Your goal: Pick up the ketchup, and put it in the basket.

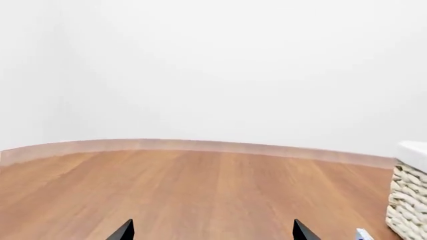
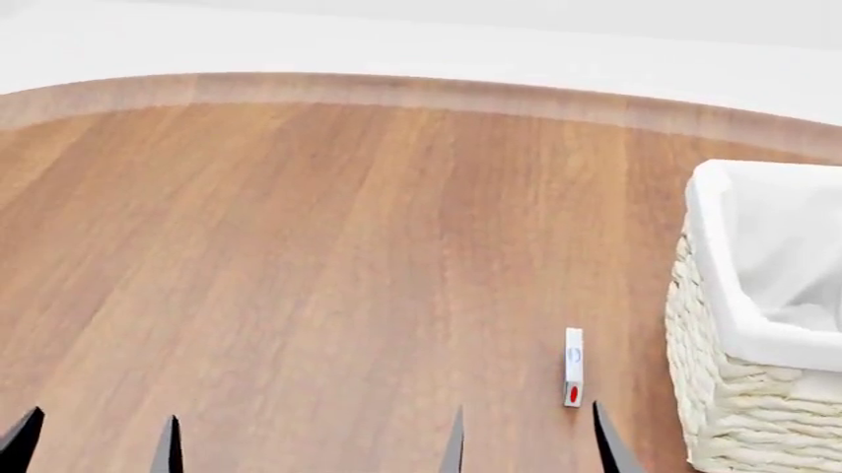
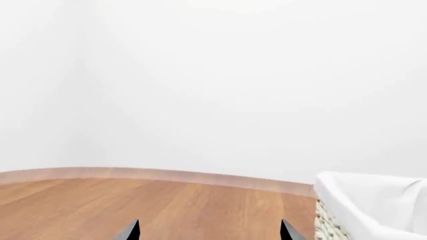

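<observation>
Both grippers, left [image 2: 93, 443] and right [image 2: 526, 439], are wide open and hold nothing, and the small white thing [image 2: 574, 367] by the basket [image 2: 711, 394] is the ketchup to be grabbed.

Warm brown wooden tabletop [image 2: 290, 276], paler edge band, plain white wall [image 3: 213, 85]

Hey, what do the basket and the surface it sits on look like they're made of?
The basket looks like woven wicker, cream-white with a matte finish: its wall shows plaited strands. Its liner seems to be white cloth, since it folds softly over the rim. The surface appears to be wood or wood-look laminate, warm brown with long grain streaks and a faint sheen; being a render, real material stays open.
</observation>
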Robot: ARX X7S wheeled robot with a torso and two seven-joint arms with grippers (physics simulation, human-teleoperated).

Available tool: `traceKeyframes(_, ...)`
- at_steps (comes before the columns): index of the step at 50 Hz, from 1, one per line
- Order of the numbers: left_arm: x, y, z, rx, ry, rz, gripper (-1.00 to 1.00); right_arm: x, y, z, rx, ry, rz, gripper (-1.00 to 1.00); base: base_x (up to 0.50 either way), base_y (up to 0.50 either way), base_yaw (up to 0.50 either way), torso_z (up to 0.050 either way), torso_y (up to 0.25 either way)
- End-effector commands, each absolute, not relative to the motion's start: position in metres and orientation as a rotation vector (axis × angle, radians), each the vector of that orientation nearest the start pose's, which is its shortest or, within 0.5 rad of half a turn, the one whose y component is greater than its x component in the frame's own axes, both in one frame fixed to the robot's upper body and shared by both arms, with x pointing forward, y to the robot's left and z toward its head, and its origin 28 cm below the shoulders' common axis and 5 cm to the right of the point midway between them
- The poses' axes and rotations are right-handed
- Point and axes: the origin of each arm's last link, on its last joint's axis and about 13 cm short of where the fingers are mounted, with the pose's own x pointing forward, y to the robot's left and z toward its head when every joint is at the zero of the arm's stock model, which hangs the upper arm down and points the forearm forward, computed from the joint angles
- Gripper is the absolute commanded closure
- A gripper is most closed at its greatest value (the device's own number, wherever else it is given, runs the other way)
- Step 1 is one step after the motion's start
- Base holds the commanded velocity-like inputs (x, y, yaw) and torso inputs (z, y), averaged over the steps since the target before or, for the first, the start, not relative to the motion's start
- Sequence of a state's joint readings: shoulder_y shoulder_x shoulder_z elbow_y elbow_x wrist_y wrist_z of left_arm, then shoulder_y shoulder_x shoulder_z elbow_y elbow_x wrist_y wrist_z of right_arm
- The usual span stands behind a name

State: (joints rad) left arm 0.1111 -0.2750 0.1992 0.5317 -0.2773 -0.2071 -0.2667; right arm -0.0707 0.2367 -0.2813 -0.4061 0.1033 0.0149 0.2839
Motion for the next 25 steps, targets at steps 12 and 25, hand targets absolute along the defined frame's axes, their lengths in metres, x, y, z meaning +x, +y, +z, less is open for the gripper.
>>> traceKeyframes(12, 0.119, 0.234, 0.056, -0.083, -0.012, 0.070, -1.00, 0.188, -0.081, 0.073, -0.017, -0.270, 0.069, -1.00, 0.00, 0.00, 0.00, 0.000, 0.000)
traceKeyframes(25, 0.076, 0.244, 0.026, -0.018, 0.163, 0.079, -1.00, 0.187, -0.080, 0.070, -0.018, -0.259, 0.070, -1.00, 0.00, 0.00, 0.00, 0.000, 0.000)
